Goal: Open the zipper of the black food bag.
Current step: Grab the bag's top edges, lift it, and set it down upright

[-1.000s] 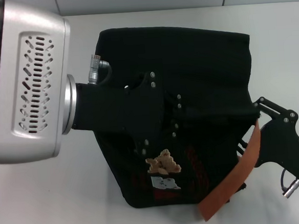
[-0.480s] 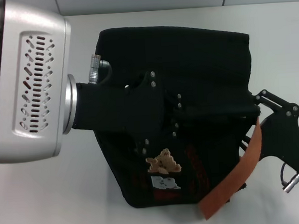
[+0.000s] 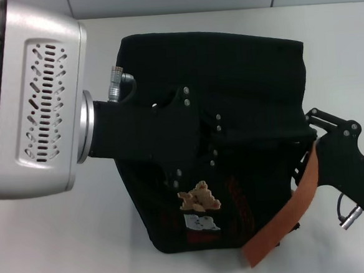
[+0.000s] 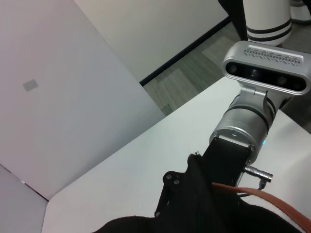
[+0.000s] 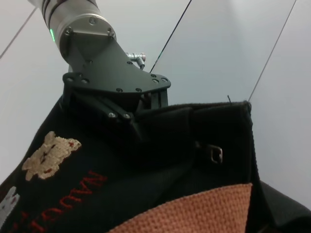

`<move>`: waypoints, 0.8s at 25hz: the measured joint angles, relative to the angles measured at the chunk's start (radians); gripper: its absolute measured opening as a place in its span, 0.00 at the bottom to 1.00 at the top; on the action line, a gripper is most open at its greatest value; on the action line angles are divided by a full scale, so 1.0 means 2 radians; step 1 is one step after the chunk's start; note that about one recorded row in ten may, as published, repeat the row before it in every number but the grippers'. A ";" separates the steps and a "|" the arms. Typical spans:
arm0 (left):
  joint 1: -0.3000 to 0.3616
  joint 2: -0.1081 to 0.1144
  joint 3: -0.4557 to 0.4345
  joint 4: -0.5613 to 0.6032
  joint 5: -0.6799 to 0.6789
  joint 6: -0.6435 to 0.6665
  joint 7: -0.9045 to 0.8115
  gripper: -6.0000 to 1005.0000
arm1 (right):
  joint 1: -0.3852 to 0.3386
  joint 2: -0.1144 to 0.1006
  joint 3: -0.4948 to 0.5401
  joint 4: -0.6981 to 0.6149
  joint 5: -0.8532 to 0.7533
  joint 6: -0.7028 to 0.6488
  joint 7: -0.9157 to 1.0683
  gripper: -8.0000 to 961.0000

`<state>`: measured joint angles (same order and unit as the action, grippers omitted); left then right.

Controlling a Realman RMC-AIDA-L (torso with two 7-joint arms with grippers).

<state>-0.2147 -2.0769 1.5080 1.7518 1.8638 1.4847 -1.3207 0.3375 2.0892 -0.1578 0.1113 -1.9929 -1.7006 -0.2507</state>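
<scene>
Black food bag [image 3: 240, 76] stands mid-table [image 3: 64, 244], its tan bear patch [image 3: 199, 198] facing the robot; red lettering [image 5: 73, 194] below it is too dark to read. Left gripper [image 3: 201, 141] reaches across the bag's top, jaws hidden against black fabric. Right gripper [image 3: 309, 124] meets the bag's edge beside the orange-brown strap [image 3: 287, 216]; its jaw state cannot be told. Silver pull tab [image 5: 214, 154] of the zipper lies near the bag's corner.

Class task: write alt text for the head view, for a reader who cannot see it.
A black food bag with bear patches sits on a white table. The left claw reaches across its top, the right claw meets its side edge by an orange-brown strap.
</scene>
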 joint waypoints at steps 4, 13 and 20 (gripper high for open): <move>0.000 0.000 0.000 0.000 0.000 0.000 0.000 0.10 | 0.003 0.000 -0.003 0.000 -0.001 0.001 0.000 0.34; 0.000 0.000 0.000 0.000 0.000 0.000 0.000 0.10 | 0.010 0.000 -0.005 0.003 -0.003 0.005 0.000 0.23; 0.000 0.000 0.000 -0.002 0.000 -0.001 0.000 0.09 | 0.014 0.000 -0.006 0.004 -0.009 0.012 0.000 0.13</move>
<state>-0.2147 -2.0770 1.5079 1.7474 1.8637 1.4834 -1.3207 0.3650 2.0891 -0.1700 0.1197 -2.0109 -1.6768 -0.2500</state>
